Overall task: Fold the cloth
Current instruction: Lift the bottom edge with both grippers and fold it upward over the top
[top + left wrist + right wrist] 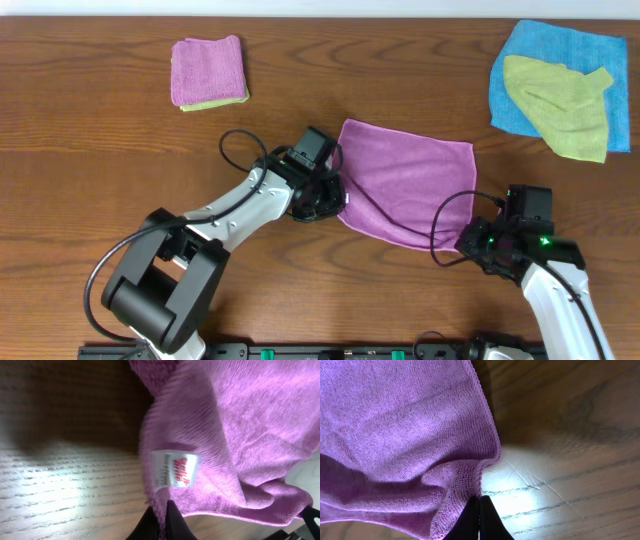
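Observation:
The cloth (410, 180), a purple-magenta towel, lies spread at the table's middle. My left gripper (338, 203) is at its near-left corner. In the left wrist view that gripper (164, 510) is shut on the cloth's (250, 420) hem just below the white tag (175, 471), and the corner is raised off the wood. My right gripper (468, 240) is at the near-right corner. In the right wrist view its tips (479, 502) are pressed together on the cloth's (395, 420) corner, and the cloth is bunched there.
A folded purple cloth on a yellow-green one (208, 72) sits at the back left. At the back right a yellow-green cloth (565, 105) lies on a larger blue cloth (530, 50). Black cables loop beside both arms.

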`<state>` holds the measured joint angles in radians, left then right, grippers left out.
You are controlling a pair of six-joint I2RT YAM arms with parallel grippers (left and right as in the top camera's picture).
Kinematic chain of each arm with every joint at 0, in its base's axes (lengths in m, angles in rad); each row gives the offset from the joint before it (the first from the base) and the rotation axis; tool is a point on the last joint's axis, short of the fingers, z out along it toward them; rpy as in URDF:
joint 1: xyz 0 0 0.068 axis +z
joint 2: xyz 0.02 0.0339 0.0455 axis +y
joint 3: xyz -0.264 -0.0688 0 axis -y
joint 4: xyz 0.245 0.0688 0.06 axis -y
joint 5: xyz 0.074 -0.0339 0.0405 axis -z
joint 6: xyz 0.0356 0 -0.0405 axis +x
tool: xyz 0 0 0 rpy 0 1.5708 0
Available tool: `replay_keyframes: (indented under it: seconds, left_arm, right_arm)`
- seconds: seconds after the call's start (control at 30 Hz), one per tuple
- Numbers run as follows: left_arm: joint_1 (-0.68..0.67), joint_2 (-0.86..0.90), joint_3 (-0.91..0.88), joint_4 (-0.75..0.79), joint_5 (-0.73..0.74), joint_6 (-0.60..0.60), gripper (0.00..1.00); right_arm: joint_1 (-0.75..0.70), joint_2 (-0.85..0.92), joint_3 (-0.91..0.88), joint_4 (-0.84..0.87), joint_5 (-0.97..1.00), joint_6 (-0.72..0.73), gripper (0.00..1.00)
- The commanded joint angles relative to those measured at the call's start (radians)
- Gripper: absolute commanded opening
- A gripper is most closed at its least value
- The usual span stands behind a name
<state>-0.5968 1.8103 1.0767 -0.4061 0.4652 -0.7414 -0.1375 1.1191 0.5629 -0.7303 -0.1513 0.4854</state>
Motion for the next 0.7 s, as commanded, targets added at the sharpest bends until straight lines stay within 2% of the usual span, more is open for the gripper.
replay_keyframes:
  seconds: [0.0,0.17,0.33,0.67]
  left_arm:
    - [0.021,0.011,0.028,-0.013,0.026,0.021,0.06]
    - [0.041,0.011,0.048,-0.012,0.093,0.021,0.06]
    - [0.042,0.011,0.06,0.08,0.113,0.007,0.06]
    - [0.042,0.011,0.079,0.195,0.024,0.001,0.06]
  right_arm:
    - [-0.005,-0.004,0.013,0.01,0.023,-0.014,0.02]
    - [-0.005,-0.005,0.013,0.044,0.046,-0.011,0.02]
    - [-0.005,-0.005,0.013,0.095,-0.004,-0.01,0.02]
    - [-0.005,-0.005,0.013,0.185,0.029,-0.008,0.02]
